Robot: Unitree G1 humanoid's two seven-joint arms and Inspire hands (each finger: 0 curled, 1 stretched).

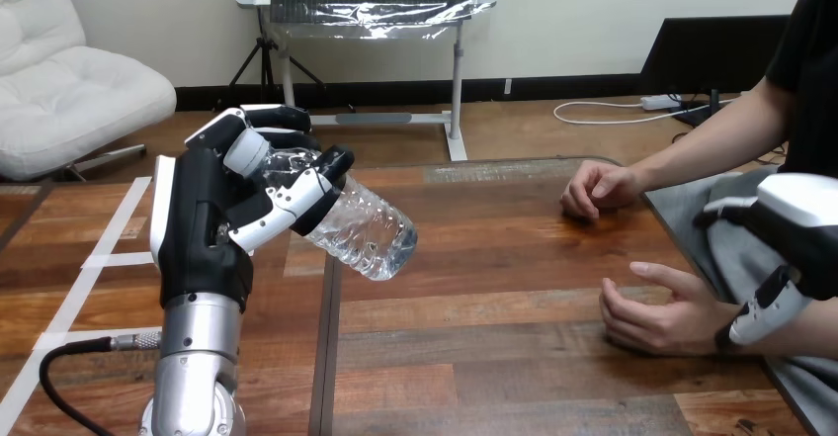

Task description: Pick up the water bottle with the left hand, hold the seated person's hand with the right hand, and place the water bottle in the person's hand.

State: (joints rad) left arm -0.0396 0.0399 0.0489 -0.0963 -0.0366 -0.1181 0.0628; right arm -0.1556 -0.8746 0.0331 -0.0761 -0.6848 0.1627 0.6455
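Head view. Shows the left hand [212, 228] at the left, raised above the desk [494, 357] and closed round the upper part of the clear water bottle [366, 228]. Carries the bottle tilted: cap end up and to the left inside the grip, base down and to the right, clear of the desk.

Shows the right hand [791, 248] at the right edge, open and moving above the wrist of the person's nearer hand [657, 307]. Shows it not yet closed on that wrist. Finds the nearer hand resting near the desk's edge, loosely cupped, open towards the bottle and holding nothing. Finds the person's farther hand [598, 189] in a loose fist on the desk beyond, well apart from both robot hands. Leaves bare desk between bottle and cupped hand: pickup judged done, hand-over not yet.

Likely failures from here:
- Slip or pivot in the grip, from smooth thin plastic held near the neck with the base hanging free.
- Crumpling, from a harder squeeze.
- A knock on the person's fingertips, from a base-first approach set too low.
- A drop and roll across the desk, from release before the cupped hand closes.
- A missed palm, from an unsteadied wrist shifting.
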